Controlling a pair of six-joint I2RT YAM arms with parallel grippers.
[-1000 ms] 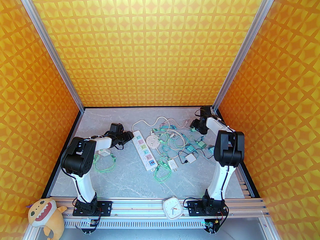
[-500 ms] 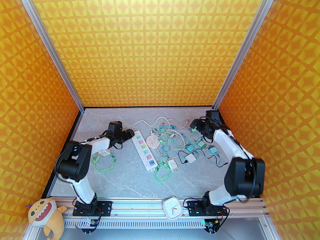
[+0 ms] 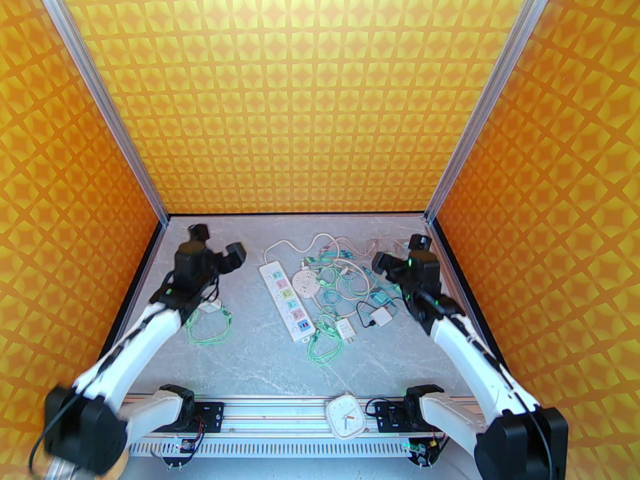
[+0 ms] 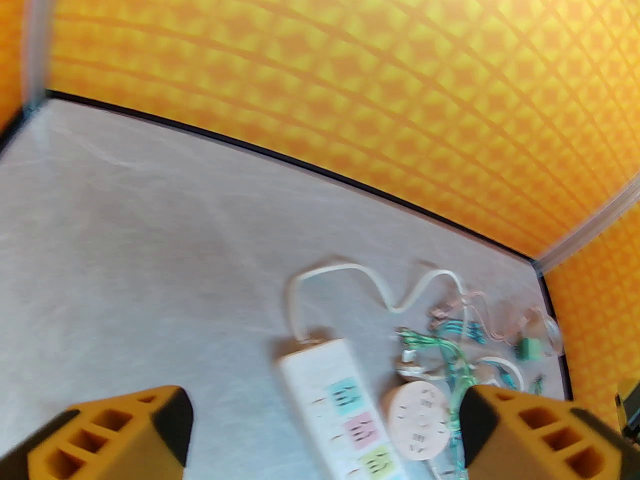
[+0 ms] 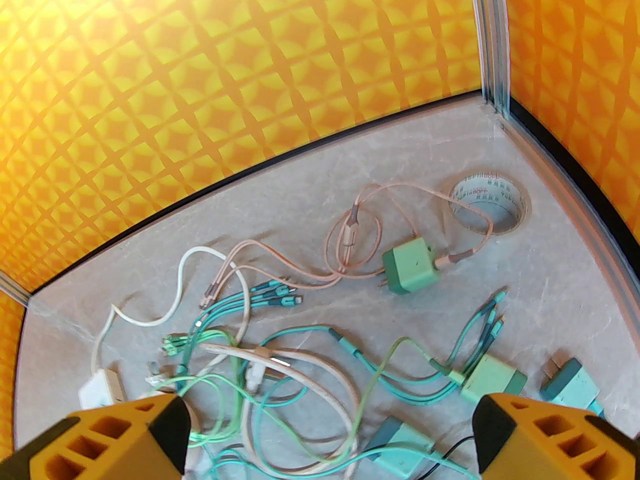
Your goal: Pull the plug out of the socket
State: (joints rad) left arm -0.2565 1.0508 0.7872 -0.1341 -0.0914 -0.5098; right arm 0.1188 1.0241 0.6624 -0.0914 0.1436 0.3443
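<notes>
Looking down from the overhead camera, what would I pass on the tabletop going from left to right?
Green cable loop → long white power strip → small white plug with prongs → square white charger.

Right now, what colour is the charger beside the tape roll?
Green; the charger shows best from the right wrist.

White arms (image 3: 148, 339), black joints (image 3: 520, 443) (orange fingers (image 4: 107, 433)).

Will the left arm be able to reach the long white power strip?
Probably yes. The left gripper is open beside the power strip, with only bare table between them.
</notes>
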